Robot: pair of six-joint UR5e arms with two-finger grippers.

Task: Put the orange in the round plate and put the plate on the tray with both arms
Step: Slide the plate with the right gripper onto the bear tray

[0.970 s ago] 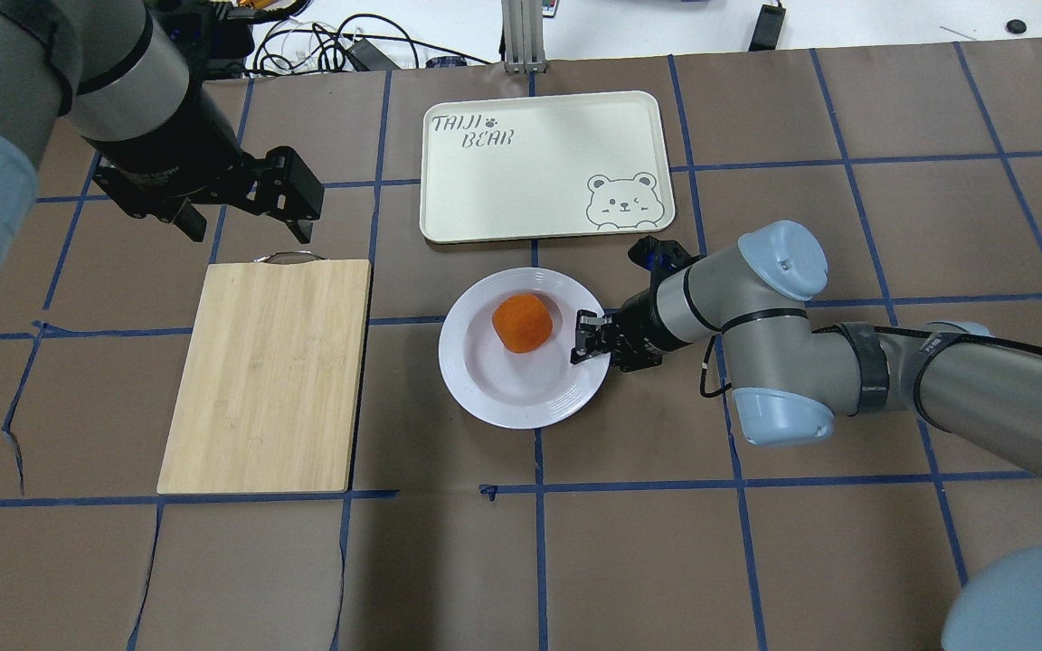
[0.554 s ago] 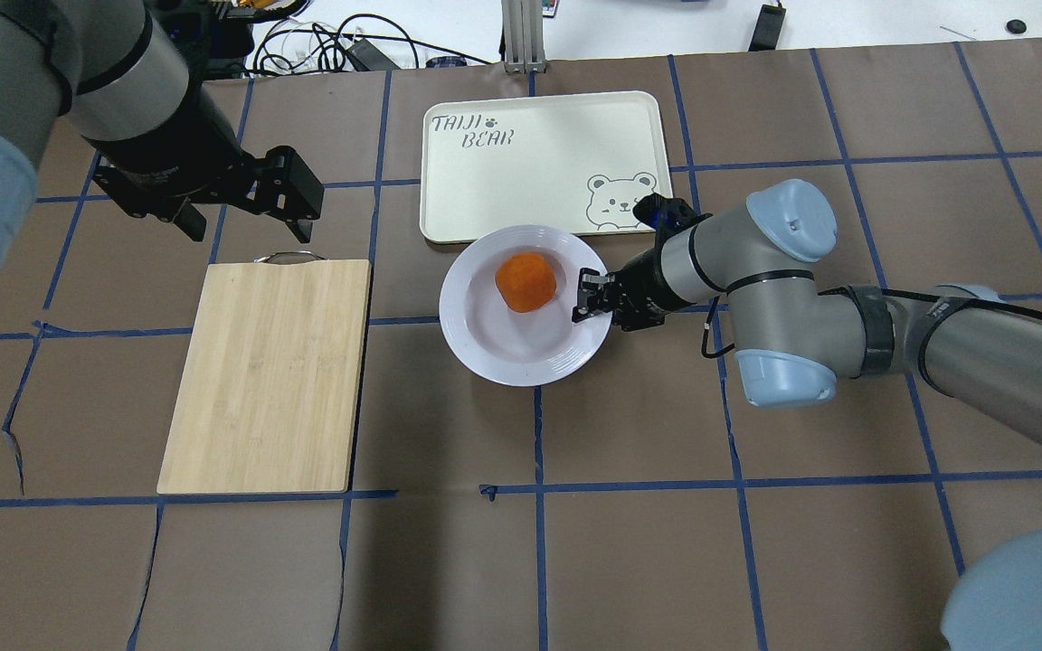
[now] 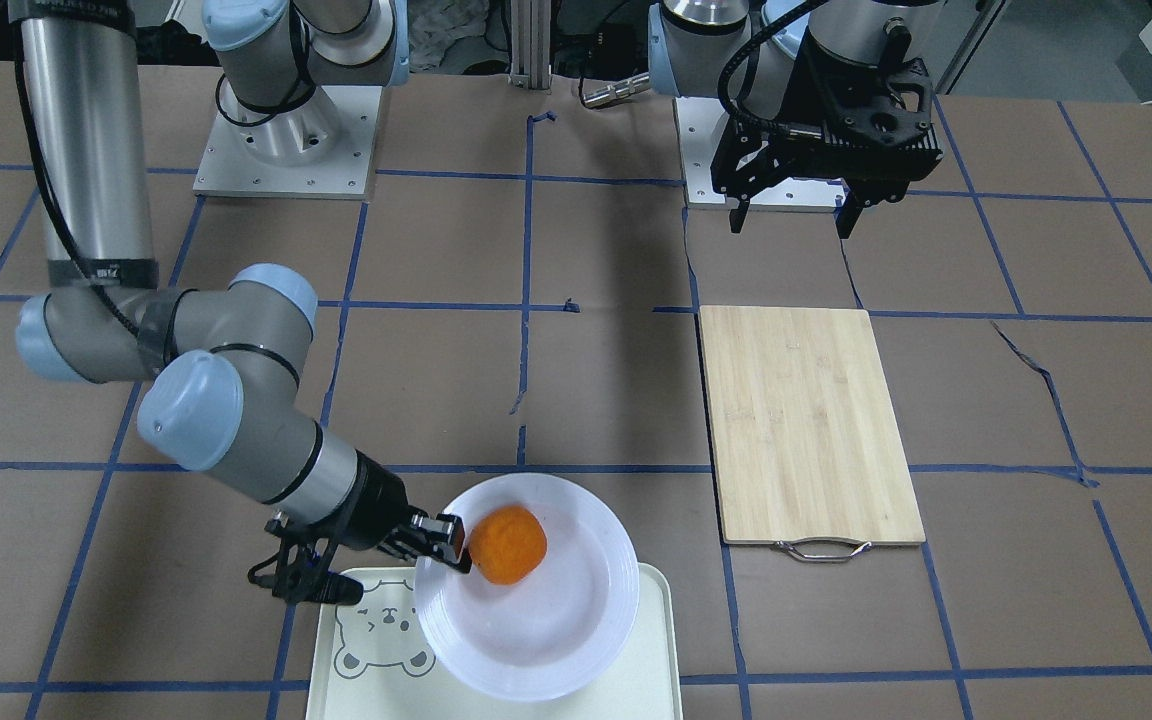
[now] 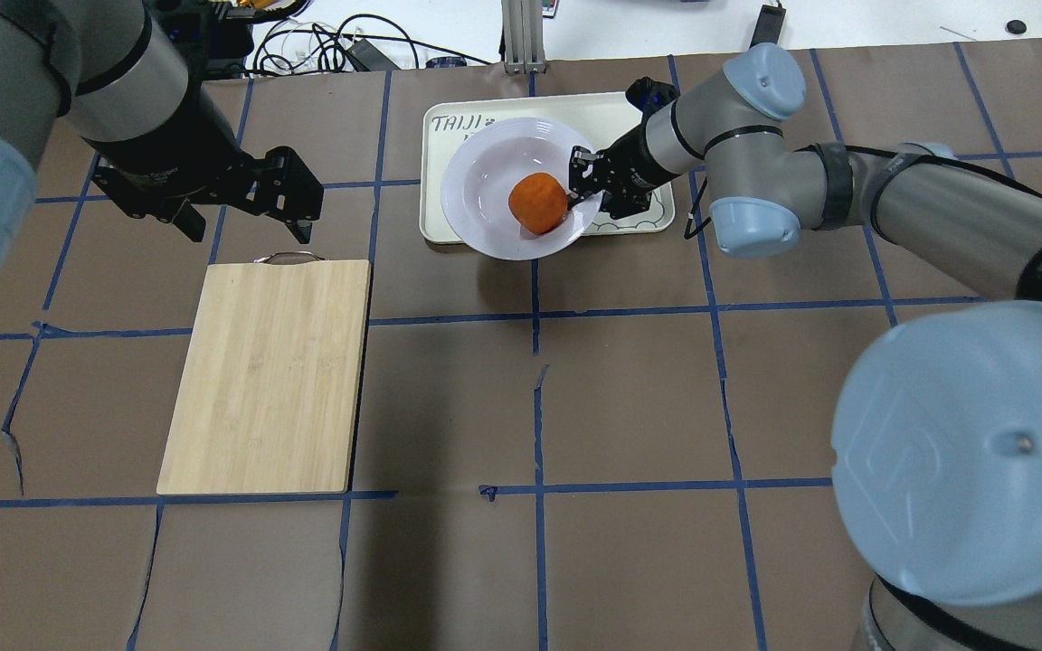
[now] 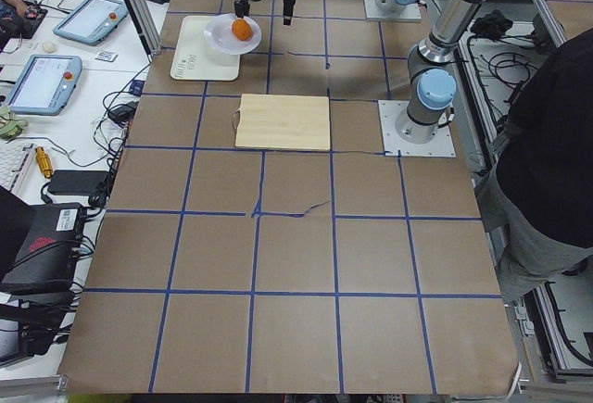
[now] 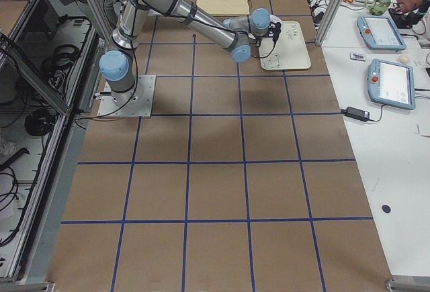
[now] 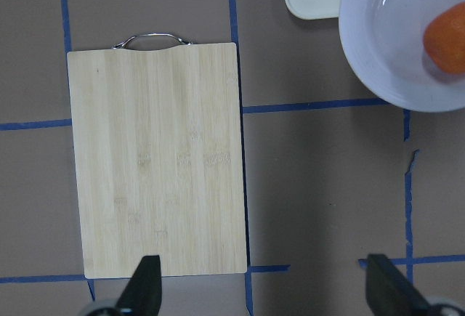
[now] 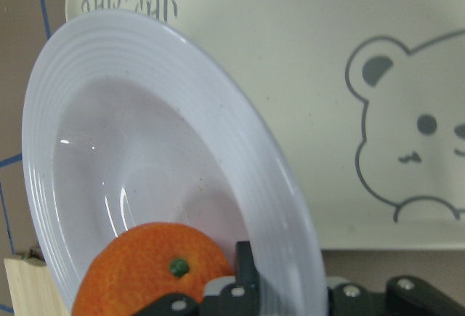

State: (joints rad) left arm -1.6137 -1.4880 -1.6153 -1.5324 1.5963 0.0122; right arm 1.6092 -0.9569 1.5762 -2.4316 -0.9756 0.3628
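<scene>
My right gripper (image 4: pixel 581 181) is shut on the rim of the white round plate (image 4: pixel 476 181), holding it lifted and tilted over the near left part of the tray (image 4: pixel 620 110). The orange (image 4: pixel 538 202) lies in the plate, resting against the gripper side. The right wrist view shows the plate (image 8: pixel 145 142), the orange (image 8: pixel 145 269) and the tray's bear face (image 8: pixel 407 134) below. My left gripper (image 4: pixel 245 224) hangs open and empty beyond the far end of the cutting board, well left of the plate. From across the table, the plate (image 3: pixel 546 620) overlaps the tray (image 3: pixel 661 640).
A bamboo cutting board (image 4: pixel 268 375) with a metal handle lies left of centre, under the left wrist camera (image 7: pixel 160 156). Cables and devices sit past the table's far edge. A person stands at the table's end in the exterior left view.
The right arm has carried the plate with the orange away from the table's middle and up over the tray. The orange has rolled toward the gripper. The left arm has not moved.
</scene>
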